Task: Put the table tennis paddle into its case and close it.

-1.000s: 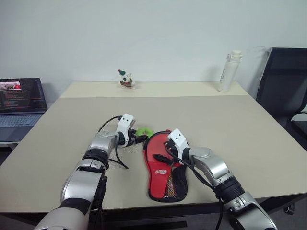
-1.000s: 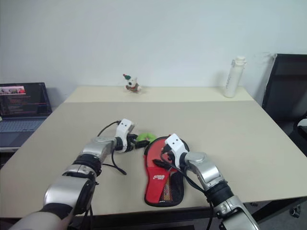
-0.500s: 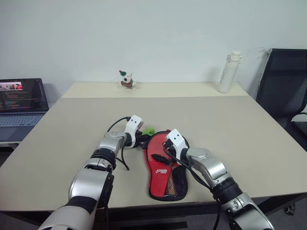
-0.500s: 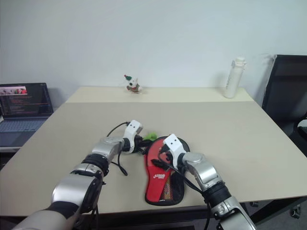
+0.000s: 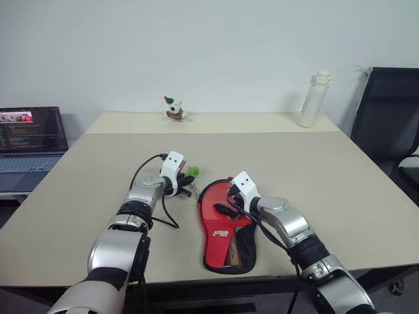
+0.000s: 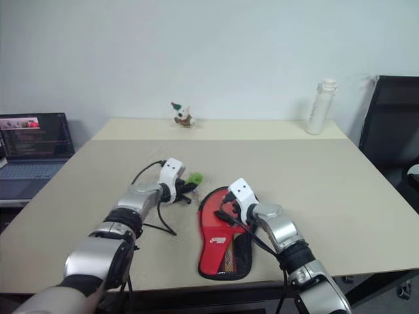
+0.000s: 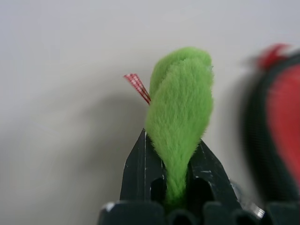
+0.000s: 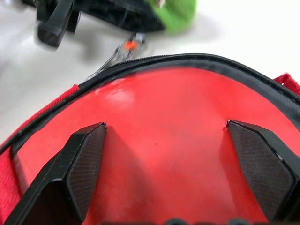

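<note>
Green fuzzy zipper tag (image 7: 180, 117) is clamped between the fingers of the left tool (image 5: 183, 182), just off the case's round end, toward the left side of the tabletop (image 5: 340, 190). Right tool (image 5: 226, 201) is spread wide, fingers (image 8: 84, 154) set apart over the red face of the case (image 5: 226, 229), apparently pressing it down to steady it.

Case lies near the front edge of the tabletop, roughly mid-width, round end pointing toward the far edge, mesh pocket and white lettering up. Table tennis paddle is not separately visible; it is judged to be already inside, since the case looks filled and nothing red or wooden lies elsewhere on the tabletop. That cannot be confirmed from these views.

Status, as judged:
- Insertion: likely done.
- Zipper: pull grabbed, closing under way or about to start. A metal slider (image 8: 126, 47) and a black zip track can be seen at the rim of the round end. How much of the track is closed cannot be told.
- Left: tag to be drawn around the rim until the slider bottoms out, then both tools released.

Risk: soft tag may slip out of the grip, or the case may drag along if the hold-down is light.

Bystanders at the far edge: small toy figure (image 5: 173, 108), white bottle (image 5: 312, 98). Not in the way.
</note>
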You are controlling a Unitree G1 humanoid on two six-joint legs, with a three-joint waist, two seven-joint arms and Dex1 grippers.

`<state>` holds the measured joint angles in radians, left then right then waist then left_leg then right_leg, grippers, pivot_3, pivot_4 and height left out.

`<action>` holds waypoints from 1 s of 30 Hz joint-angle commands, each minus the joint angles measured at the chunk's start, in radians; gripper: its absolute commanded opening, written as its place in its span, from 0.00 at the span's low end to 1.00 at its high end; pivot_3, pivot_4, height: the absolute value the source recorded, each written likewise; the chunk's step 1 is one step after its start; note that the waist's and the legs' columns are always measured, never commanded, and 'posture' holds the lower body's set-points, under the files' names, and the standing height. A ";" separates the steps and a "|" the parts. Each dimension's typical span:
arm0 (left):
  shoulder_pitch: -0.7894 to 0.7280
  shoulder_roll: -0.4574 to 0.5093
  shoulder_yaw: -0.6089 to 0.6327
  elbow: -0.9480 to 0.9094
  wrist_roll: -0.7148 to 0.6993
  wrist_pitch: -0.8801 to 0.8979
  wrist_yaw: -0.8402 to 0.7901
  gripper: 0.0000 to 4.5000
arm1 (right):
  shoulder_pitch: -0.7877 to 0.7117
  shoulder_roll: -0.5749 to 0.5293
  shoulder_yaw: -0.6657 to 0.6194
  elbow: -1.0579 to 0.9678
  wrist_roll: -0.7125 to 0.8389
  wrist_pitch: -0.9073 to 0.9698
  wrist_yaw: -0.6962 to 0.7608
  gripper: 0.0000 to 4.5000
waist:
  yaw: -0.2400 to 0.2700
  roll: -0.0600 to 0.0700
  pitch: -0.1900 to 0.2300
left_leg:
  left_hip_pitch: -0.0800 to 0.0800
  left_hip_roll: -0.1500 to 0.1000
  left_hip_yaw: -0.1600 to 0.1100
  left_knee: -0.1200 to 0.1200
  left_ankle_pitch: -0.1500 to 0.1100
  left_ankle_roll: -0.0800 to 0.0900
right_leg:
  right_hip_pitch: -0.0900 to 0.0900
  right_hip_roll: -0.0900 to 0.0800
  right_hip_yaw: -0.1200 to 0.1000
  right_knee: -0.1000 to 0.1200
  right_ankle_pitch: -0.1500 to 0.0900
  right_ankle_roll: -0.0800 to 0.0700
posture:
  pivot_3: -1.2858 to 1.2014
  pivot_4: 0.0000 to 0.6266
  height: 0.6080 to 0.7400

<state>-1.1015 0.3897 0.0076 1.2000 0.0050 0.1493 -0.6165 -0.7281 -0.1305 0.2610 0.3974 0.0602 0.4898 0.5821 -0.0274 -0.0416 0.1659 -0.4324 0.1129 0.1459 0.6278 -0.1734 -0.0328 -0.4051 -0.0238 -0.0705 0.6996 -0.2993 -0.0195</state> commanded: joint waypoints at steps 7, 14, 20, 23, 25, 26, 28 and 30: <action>-0.152 -0.113 -0.023 0.084 0.084 -0.144 0.163 0.00 | 0.116 -0.027 0.099 -0.074 -0.025 0.145 0.074 1.00 | -0.006 0.000 -0.001 | 0.000 0.000 0.000 0.000 0.000 0.000 | 0.000 0.000 0.000 0.001 0.000 0.000 | 0.52 0.24 1.00; -0.175 -0.201 -0.074 0.119 0.164 -0.208 0.208 0.00 | 0.174 -0.027 0.133 -0.151 -0.022 0.210 0.074 1.00 | -0.005 -0.001 -0.002 | 0.001 0.000 0.000 0.000 0.000 0.000 | 0.000 0.000 0.001 0.001 0.000 0.000 | 0.52 0.24 1.00; -0.188 -0.242 -0.132 0.134 0.242 -0.270 0.249 0.00 | 0.241 -0.015 0.176 -0.233 -0.020 0.265 0.063 1.00 | -0.005 -0.001 -0.009 | 0.001 0.000 0.000 0.000 0.000 0.001 | 0.000 0.000 0.001 0.001 0.000 0.000 | 0.52 0.24 1.00; -0.199 -0.258 -0.164 0.139 0.287 -0.311 0.288 0.00 | 0.272 -0.006 0.190 -0.264 -0.019 0.285 0.050 1.00 | -0.005 -0.001 -0.014 | 0.001 0.000 0.000 0.000 -0.001 0.001 | 0.000 0.000 0.000 0.001 -0.001 0.002 | 0.52 0.24 1.00; -0.211 -0.268 -0.178 0.143 0.310 -0.328 0.307 0.00 | 0.289 -0.002 0.196 -0.281 -0.018 0.298 0.045 1.00 | -0.004 -0.001 -0.016 | 0.001 0.000 -0.001 0.000 -0.001 0.001 | 0.000 0.000 0.000 0.001 -0.003 0.005 | 0.52 0.24 1.00; -0.219 -0.274 -0.180 0.145 0.316 -0.332 0.313 0.00 | 0.296 -0.001 0.199 -0.288 -0.019 0.302 0.042 1.00 | -0.003 0.000 -0.018 | 0.001 0.000 -0.001 0.000 -0.001 0.001 | 0.001 0.000 0.000 0.001 -0.003 0.005 | 0.52 0.24 1.00; -0.229 -0.283 -0.185 0.148 0.329 -0.343 0.315 0.00 | 0.305 -0.001 0.204 -0.298 -0.019 0.308 0.039 1.00 | -0.003 0.000 -0.020 | 0.001 0.000 -0.001 0.000 -0.001 0.001 | 0.001 0.000 0.000 0.001 -0.003 0.005 | 0.52 0.24 1.00; -0.240 -0.298 -0.196 0.148 0.345 -0.360 0.315 0.00 | 0.315 -0.002 0.203 -0.306 -0.017 0.314 0.031 1.00 | -0.002 0.000 -0.021 | 0.001 0.000 -0.001 0.000 -0.001 0.001 | 0.001 0.000 0.000 0.001 -0.003 0.005 | 0.52 0.24 1.00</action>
<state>-1.2808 0.1110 -0.1761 1.3790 0.3406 -0.1540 -0.3155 -0.4854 -0.1176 0.4074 0.0004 0.0507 0.6913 0.6079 -0.0299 -0.0417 0.1449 -0.4315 0.1126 0.1446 0.6277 -0.1742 -0.0316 -0.4043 -0.0235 -0.0709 0.7001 -0.3022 -0.0146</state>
